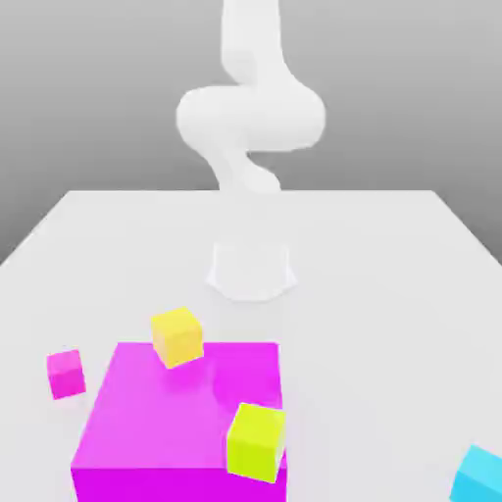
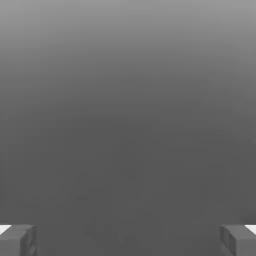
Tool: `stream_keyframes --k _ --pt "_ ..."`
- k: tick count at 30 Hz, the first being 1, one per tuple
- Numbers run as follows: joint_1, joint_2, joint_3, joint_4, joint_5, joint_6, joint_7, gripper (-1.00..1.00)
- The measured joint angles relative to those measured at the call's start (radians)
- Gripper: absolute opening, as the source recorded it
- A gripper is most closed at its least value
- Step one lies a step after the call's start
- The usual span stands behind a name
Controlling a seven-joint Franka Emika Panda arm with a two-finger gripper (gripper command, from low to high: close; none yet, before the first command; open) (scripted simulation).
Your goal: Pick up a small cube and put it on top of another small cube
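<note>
The small cyan cube [image 1: 480, 476] sits on the white table [image 1: 392, 294] at the near corner on the exterior view's right, partly cut off by the picture's edge. A yellow cube [image 1: 176, 335] stands at the far edge of the large magenta block [image 1: 167, 422]. A yellow-green cube [image 1: 257, 441] is at that block's near corner on the exterior view's right. In the hand view my gripper [image 2: 128, 241] is open: its two grey fingertips [image 2: 17, 241] stand wide apart with nothing between them, facing plain grey background.
A small magenta cube [image 1: 66, 373] lies on the table to the exterior view's left of the large block. The arm's white base [image 1: 251, 270] stands mid-table behind the block, and its white links [image 1: 250, 118] rise above it.
</note>
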Motion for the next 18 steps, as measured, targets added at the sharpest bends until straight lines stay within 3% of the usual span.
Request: stream_keyframes --k 18 --pt "0.156 0.659 0.126 0.055 -0.052 0.166 -0.169 0.00"
